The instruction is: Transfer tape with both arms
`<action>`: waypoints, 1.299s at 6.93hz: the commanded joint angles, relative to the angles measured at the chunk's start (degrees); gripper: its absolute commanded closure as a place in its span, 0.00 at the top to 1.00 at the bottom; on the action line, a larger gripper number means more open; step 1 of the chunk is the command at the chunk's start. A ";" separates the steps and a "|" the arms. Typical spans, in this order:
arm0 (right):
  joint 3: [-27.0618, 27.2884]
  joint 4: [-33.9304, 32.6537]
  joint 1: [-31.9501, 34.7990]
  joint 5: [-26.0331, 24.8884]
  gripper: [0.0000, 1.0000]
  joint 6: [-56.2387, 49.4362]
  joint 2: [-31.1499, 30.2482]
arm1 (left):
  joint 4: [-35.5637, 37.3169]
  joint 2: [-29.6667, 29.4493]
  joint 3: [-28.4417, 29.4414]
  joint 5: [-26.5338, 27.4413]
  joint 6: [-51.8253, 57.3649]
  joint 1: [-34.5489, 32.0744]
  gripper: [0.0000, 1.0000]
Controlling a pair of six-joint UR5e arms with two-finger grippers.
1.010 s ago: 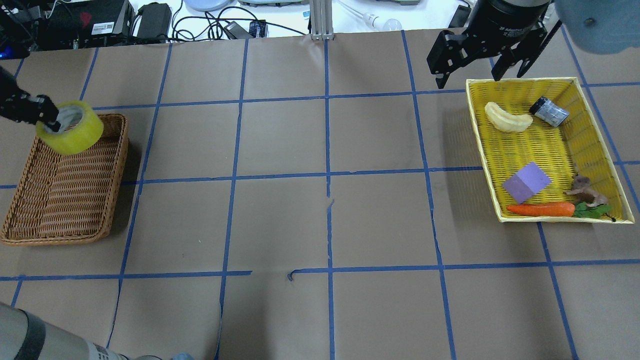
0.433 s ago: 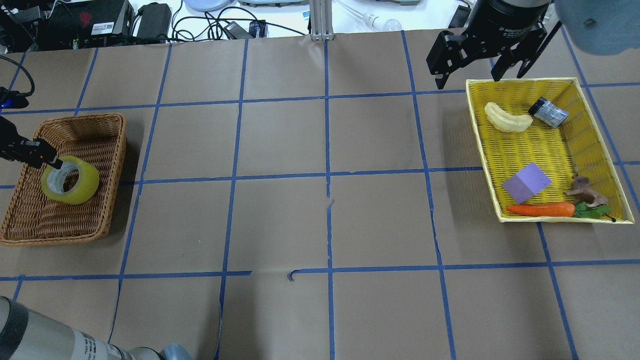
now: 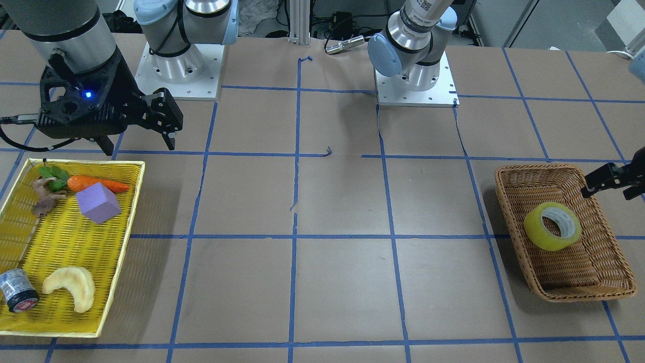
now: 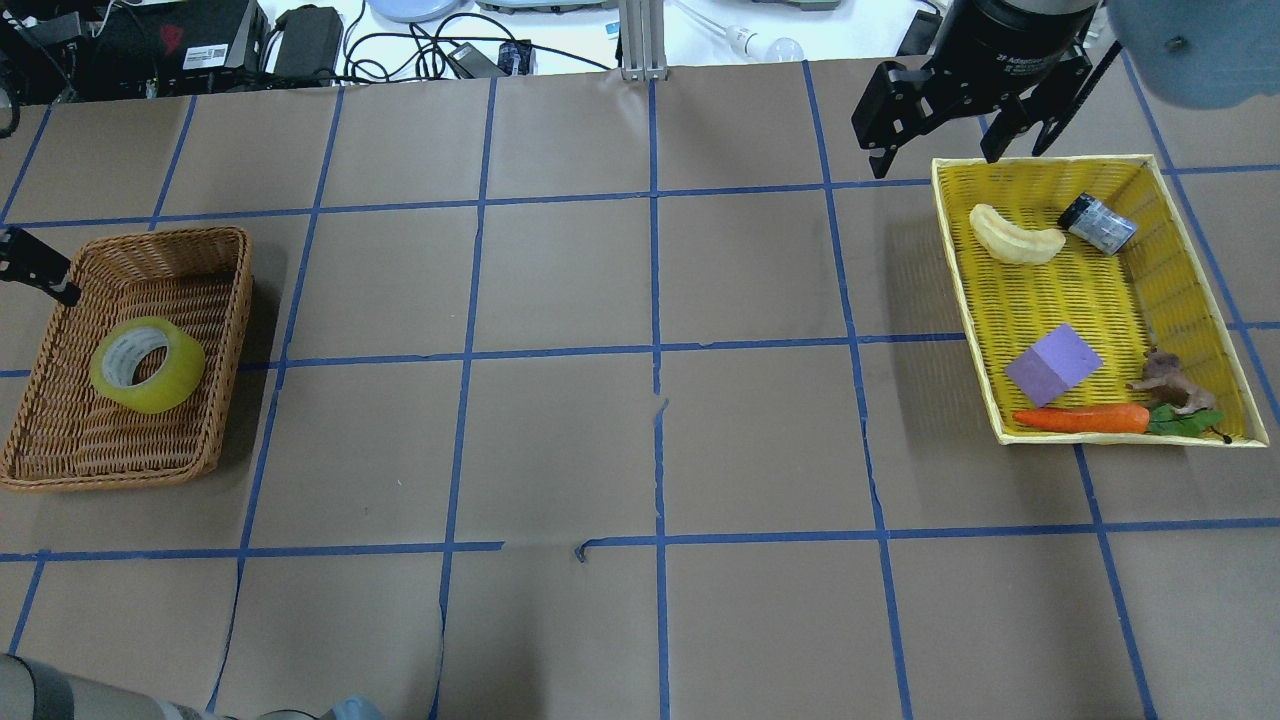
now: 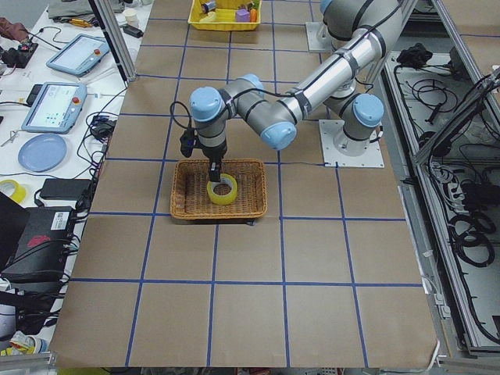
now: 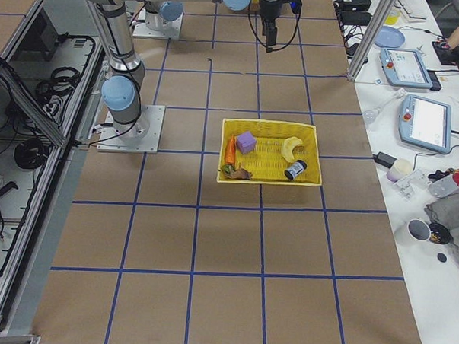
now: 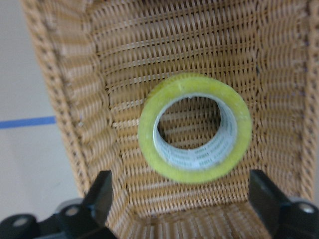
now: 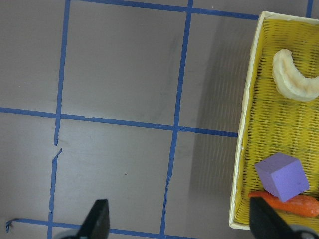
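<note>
The tape (image 4: 148,365) lay on the floor of the wicker basket (image 4: 232,340), directly beneath the left gripper (image 7: 181,186), with its open core turned up toward the wrist camera. That gripper's jaws stood spread wide, one on either side of the roll and above it. They touched nothing and held nothing. The roll sat well inside the basket walls, nearer the gripper's side than the basket's far end.

The right gripper (image 4: 937,155) hung far off across the table, its jaws likewise wide and empty. The yellow tray (image 4: 1040,160) was just beside and below it, and bare table lay under its fingertips.

Judging by this layout, the placing step looked finished: the tape rested in the basket, free of either gripper, so the transfer seemed all but complete. The next move would call for the left arm to rise straight up and away from the roll. It would need to keep its open jaws clear of the basket's near wall, so that neither the wicker nor the tape got nudged.
</note>
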 commanded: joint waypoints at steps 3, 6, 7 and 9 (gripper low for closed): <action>0.00 0.00 0.00 -0.30 1.00 0.09 0.01 | -7.19 11.48 1.62 -2.27 -23.67 -24.47 1.00; 0.09 0.00 0.17 -0.22 1.00 0.44 0.01 | -7.19 12.72 1.44 -2.35 -32.33 -33.47 1.00; 0.09 0.00 0.17 -0.22 1.00 0.44 0.01 | -7.19 12.11 1.09 -2.26 -32.68 -34.27 1.00; 0.09 0.00 0.17 -0.22 1.00 0.35 0.01 | -7.28 12.55 0.74 -2.26 -32.69 -34.28 1.00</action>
